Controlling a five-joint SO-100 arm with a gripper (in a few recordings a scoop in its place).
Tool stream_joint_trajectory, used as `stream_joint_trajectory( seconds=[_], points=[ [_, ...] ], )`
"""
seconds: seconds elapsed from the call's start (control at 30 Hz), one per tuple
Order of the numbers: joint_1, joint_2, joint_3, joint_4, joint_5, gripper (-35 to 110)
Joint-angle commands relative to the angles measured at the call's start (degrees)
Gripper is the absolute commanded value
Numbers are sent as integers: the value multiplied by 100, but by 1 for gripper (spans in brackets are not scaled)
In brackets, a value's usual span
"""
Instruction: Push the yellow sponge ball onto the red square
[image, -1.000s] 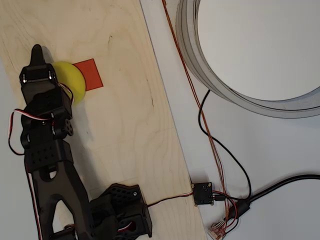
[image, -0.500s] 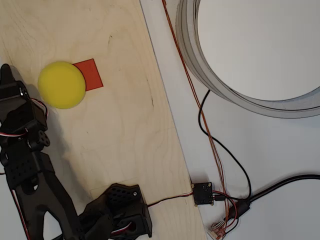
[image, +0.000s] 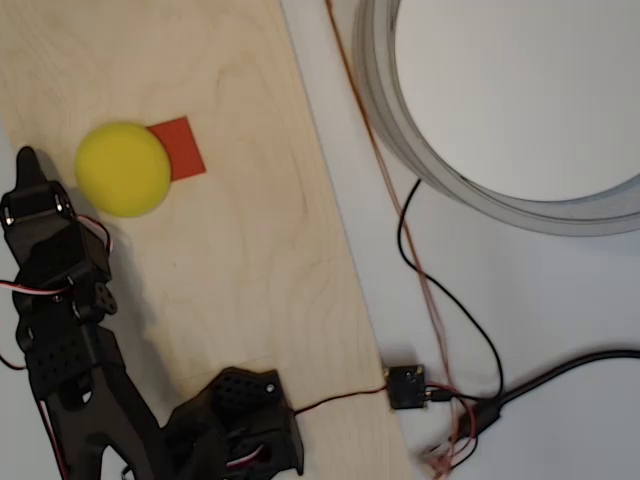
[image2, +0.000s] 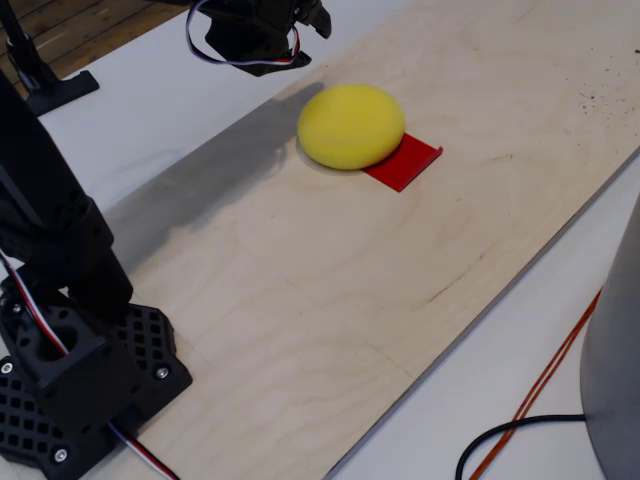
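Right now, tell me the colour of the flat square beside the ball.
Red; the square shows best in the fixed view.

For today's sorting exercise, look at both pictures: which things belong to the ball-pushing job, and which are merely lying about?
Belongs to the job:
- yellow sponge ball, overlapping the square's edge
- red square
- tool, beside the ball, apart from it
- plywood board they sit on

Just lying about:
- large grey ring
- small black circuit module
- orange wire
- black cable

There is one yellow sponge ball (image: 123, 170), one red square (image: 182, 146), one black robot arm (image: 65, 330), one wooden board (image: 250, 250), and one big grey ring (image: 400, 120).
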Motion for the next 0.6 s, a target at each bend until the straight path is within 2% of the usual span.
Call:
stream_joint_trajectory(
  seconds=[0.0, 0.57],
  points=[
    [185, 325, 44, -35, 26, 10],
    [457, 26, 457, -483, -185, 10]
  ],
)
